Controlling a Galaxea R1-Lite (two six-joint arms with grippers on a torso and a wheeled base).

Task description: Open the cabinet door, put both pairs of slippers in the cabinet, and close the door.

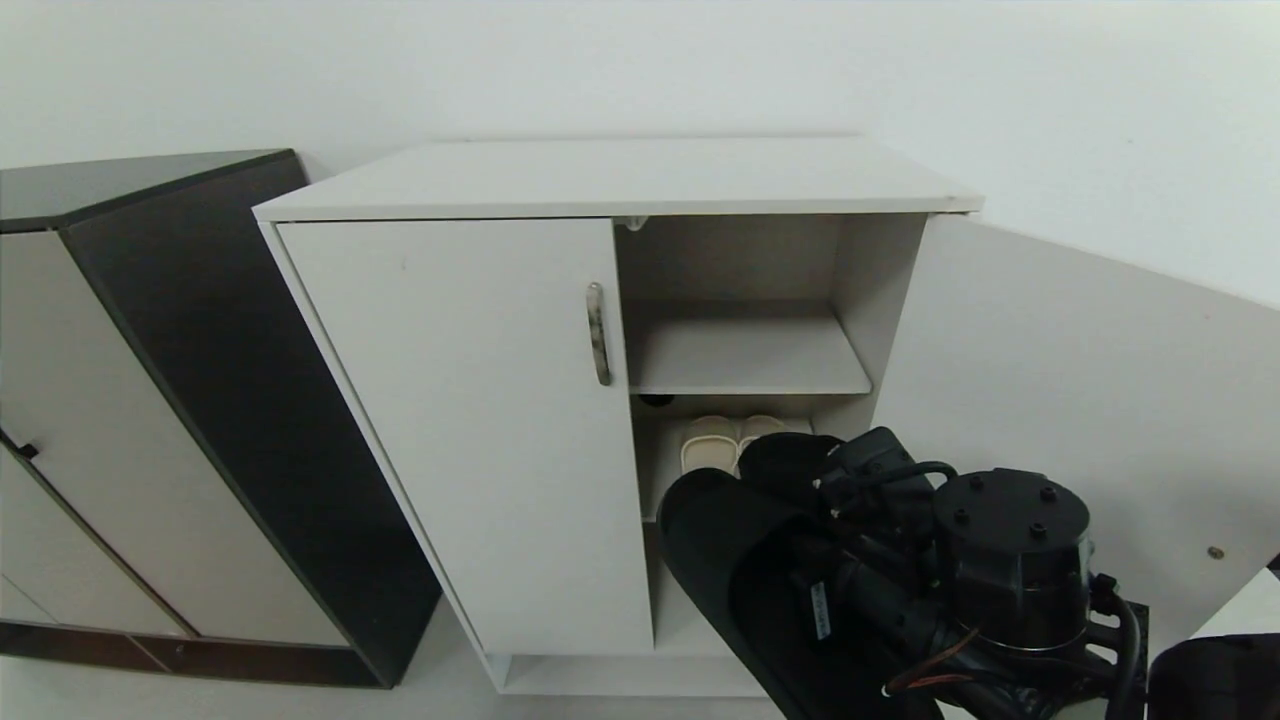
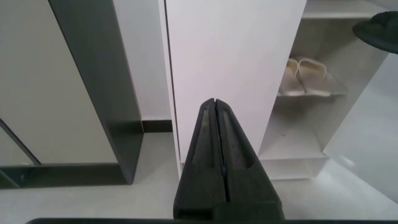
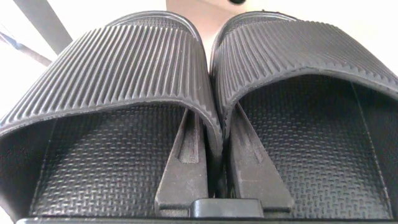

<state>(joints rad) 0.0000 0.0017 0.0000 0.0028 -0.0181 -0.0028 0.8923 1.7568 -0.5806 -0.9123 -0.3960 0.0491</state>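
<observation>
White cabinet (image 1: 620, 180) on the floor (image 1: 1050, 400), right side open.
Beige slippers (image 1: 725, 440) lie side by side on its middle shelf (image 1: 658, 472).

My head camera looks down and forward at the cabinet (image 1: 620, 180) from fairly near. My left wrist camera sits lower, facing the closed door (image 2: 230, 56); both catch the beige slippers (image 1: 725, 440) (image 2: 308, 78). My right wrist camera is tight against the black slippers (image 3: 124, 81).
</observation>
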